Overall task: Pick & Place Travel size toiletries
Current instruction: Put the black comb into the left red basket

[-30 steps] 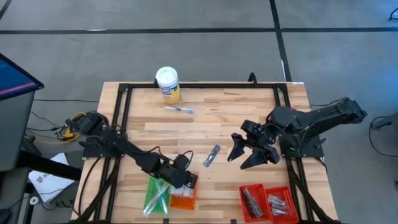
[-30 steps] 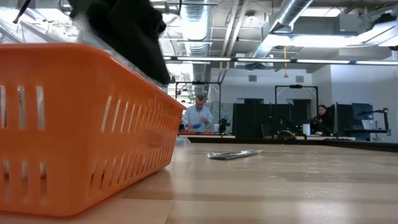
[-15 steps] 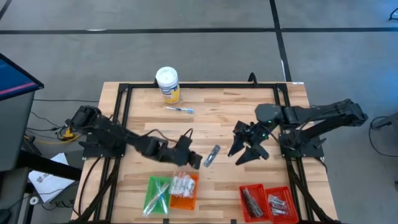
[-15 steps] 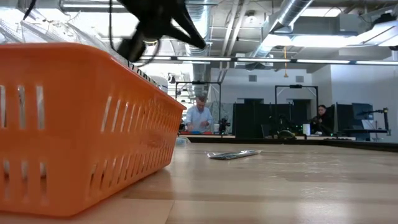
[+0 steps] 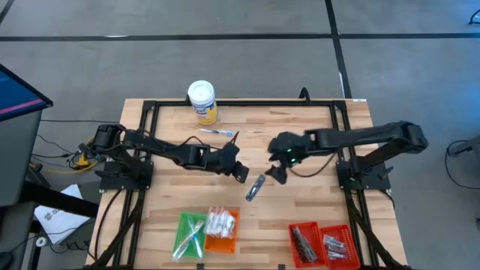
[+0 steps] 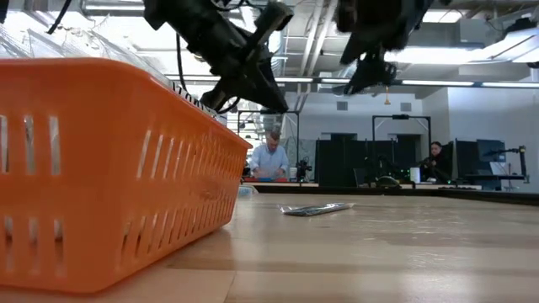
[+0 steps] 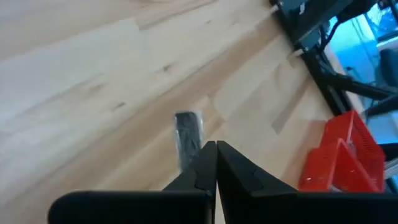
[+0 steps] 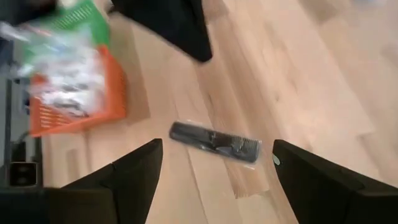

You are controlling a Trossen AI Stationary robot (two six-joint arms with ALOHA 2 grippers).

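Bench: a pale wooden bench (image 5: 300, 142) of butcher-block planks, edged by a black metal frame, standing on a grey floor with dark lines.
Wrapped comb: a dark comb in clear wrap (image 5: 255, 187) lies flat near the middle of the bench, between the two arms; the right wrist view shows it (image 8: 214, 141) between the spread fingers.
Left gripper: the left gripper (image 5: 241, 172) hangs above the bench just beside the comb, fingers (image 7: 205, 163) pressed together, holding nothing.
Right gripper: the right gripper (image 5: 276, 174) hovers over the comb's far end, fingers (image 8: 134, 177) spread wide, empty.
Trays: a green tray (image 5: 187, 234) and an orange tray (image 5: 222, 240) of white packets sit touching at the near edge; two red trays (image 5: 321, 244) sit at the near right.
Tub: a white-lidded tub with a yellow label (image 5: 202, 101) stands at the far edge, a thin wrapped stick (image 5: 216, 132) near it.
Room: the low view shows an open workshop with ceiling ducts, strip lights, dark monitors, and a seated person (image 6: 269, 156) beyond.
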